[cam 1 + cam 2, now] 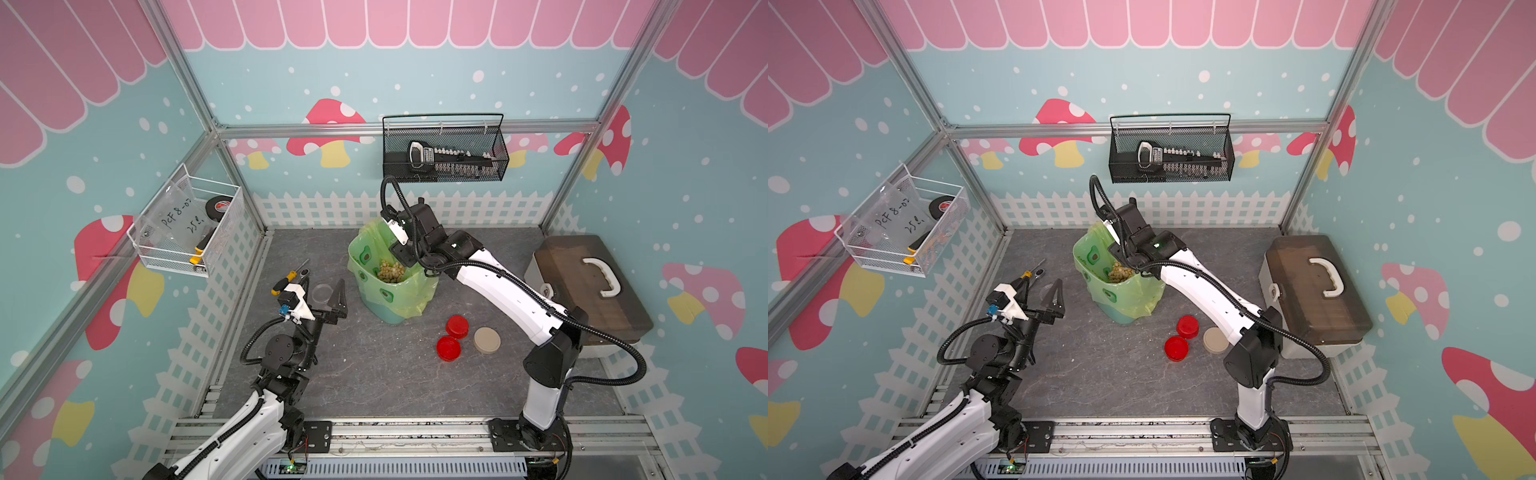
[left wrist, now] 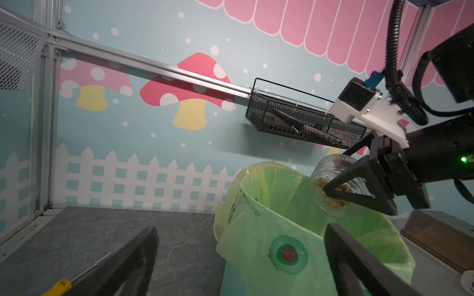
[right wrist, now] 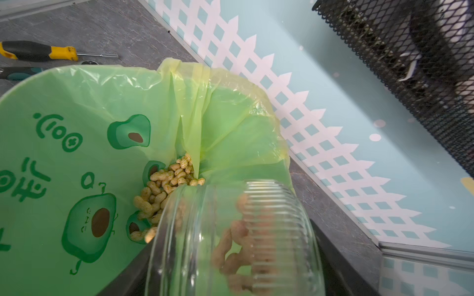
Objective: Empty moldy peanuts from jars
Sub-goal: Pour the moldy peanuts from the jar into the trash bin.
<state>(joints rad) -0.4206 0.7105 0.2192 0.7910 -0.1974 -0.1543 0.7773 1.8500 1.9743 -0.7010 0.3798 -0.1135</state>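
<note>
My right gripper point(image 3: 236, 256) is shut on a clear jar point(image 3: 230, 230) and holds it tilted, mouth down, over the bin lined with a green bag point(image 1: 386, 299). Some moldy peanuts point(image 3: 243, 243) remain inside the jar, and a pile of them point(image 3: 164, 184) lies in the bag, seen in both top views point(image 1: 390, 272) point(image 1: 1121, 272). In the left wrist view the jar point(image 2: 336, 179) hangs above the bag's rim point(image 2: 269, 230). My left gripper point(image 1: 322, 293) stands open left of the bin, over a clear lid point(image 1: 320, 291); nothing lies between its fingers point(image 2: 143, 246).
Two red lids point(image 1: 457, 325) point(image 1: 448, 348) and a beige lid point(image 1: 487, 340) lie on the table right of the bin. A yellow-handled screwdriver point(image 3: 38, 51) and a ratchet point(image 1: 305, 272) lie behind my left gripper. A brown toolbox point(image 1: 590, 286) stands at the right wall.
</note>
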